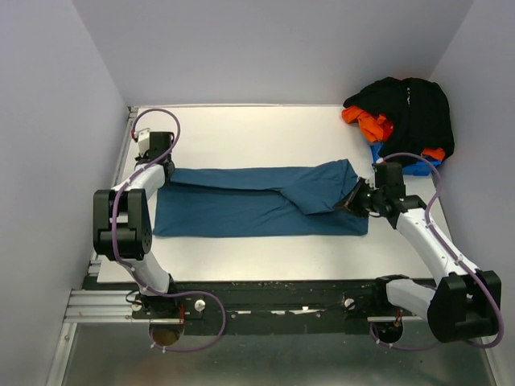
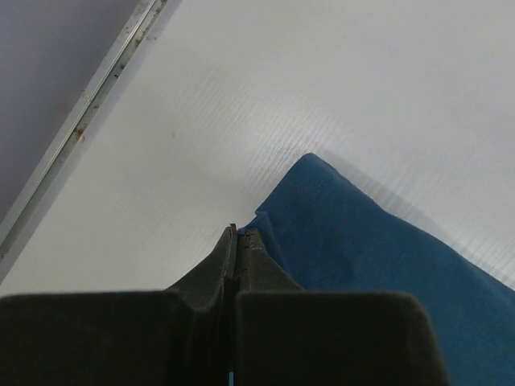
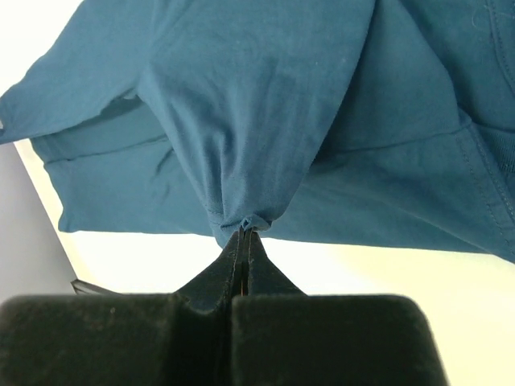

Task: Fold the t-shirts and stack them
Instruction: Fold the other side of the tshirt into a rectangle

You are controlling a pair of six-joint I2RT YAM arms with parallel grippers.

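Observation:
A teal-blue t-shirt (image 1: 241,211) lies stretched left to right across the middle of the white table (image 1: 241,129). My left gripper (image 1: 166,171) is shut on the shirt's far left corner, low at the table; in the left wrist view (image 2: 240,235) a sliver of blue cloth (image 2: 386,257) shows between the shut fingers. My right gripper (image 1: 352,201) is shut on a bunched fold at the shirt's right end and holds it lifted and folded over toward the front. The right wrist view shows this pinch (image 3: 245,232) with the cloth (image 3: 265,96) hanging from it.
A pile of black (image 1: 410,108) and bright orange (image 1: 366,122) t-shirts sits at the back right corner on a small blue bin (image 1: 418,167). Grey walls close in the left, back and right. A metal rail (image 2: 80,121) runs along the table's left edge.

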